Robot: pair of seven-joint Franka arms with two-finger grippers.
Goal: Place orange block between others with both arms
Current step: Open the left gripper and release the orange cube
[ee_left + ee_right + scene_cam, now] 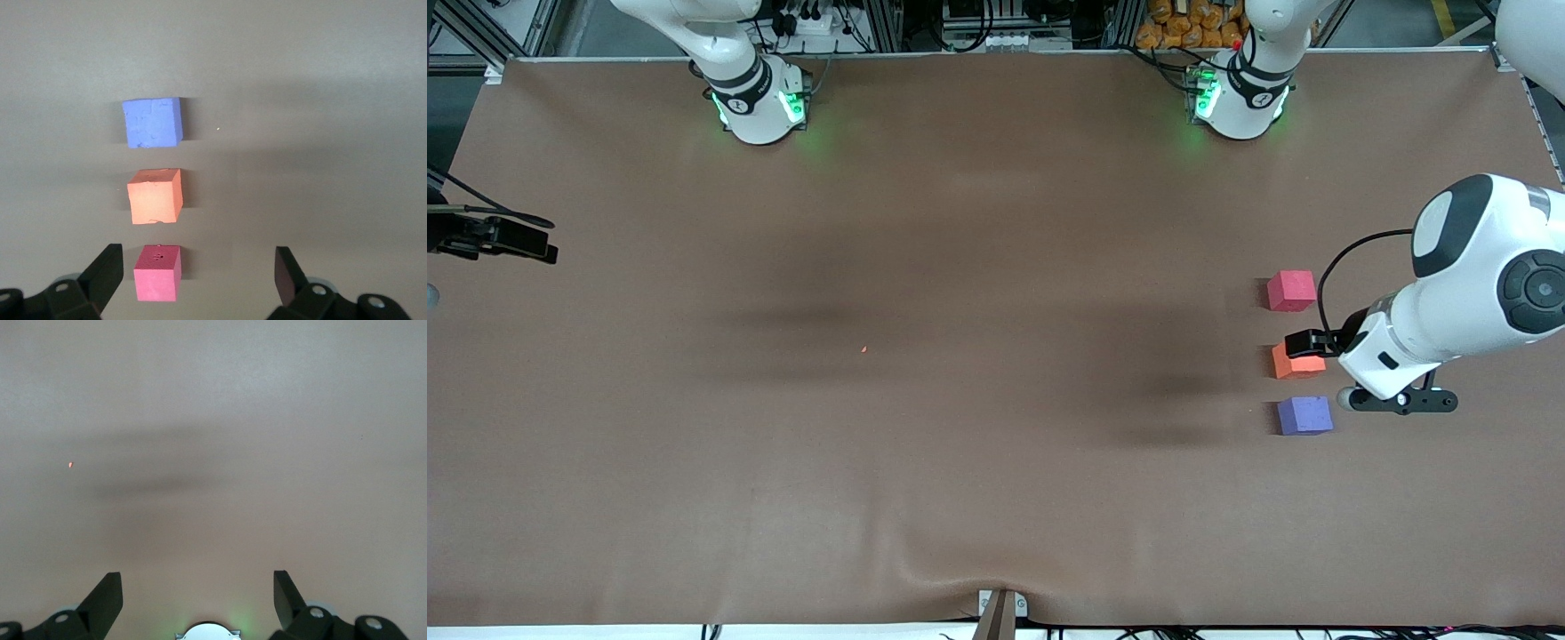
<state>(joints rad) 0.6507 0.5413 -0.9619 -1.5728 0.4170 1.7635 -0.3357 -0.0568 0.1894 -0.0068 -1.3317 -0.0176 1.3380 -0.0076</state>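
Note:
Three foam cubes lie in a row near the left arm's end of the table. The orange block (1294,363) (155,196) sits in the middle, with small gaps on both sides. The pinkish-red cube (1291,291) (158,273) is farther from the front camera and the purple-blue cube (1304,415) (153,123) is nearer. My left gripper (1307,342) (198,273) hangs open above the row and holds nothing. In the left wrist view the pinkish-red cube shows between its fingers, well below them. My right gripper (529,242) (198,593) waits open and empty over bare table at the right arm's end.
The brown mat (960,444) covers the whole table. A tiny orange crumb (863,348) (70,464) lies near the middle. The green-lit arm bases (760,107) (1240,102) stand along the table's edge farthest from the front camera. A small bracket (1002,607) sits at the nearest edge.

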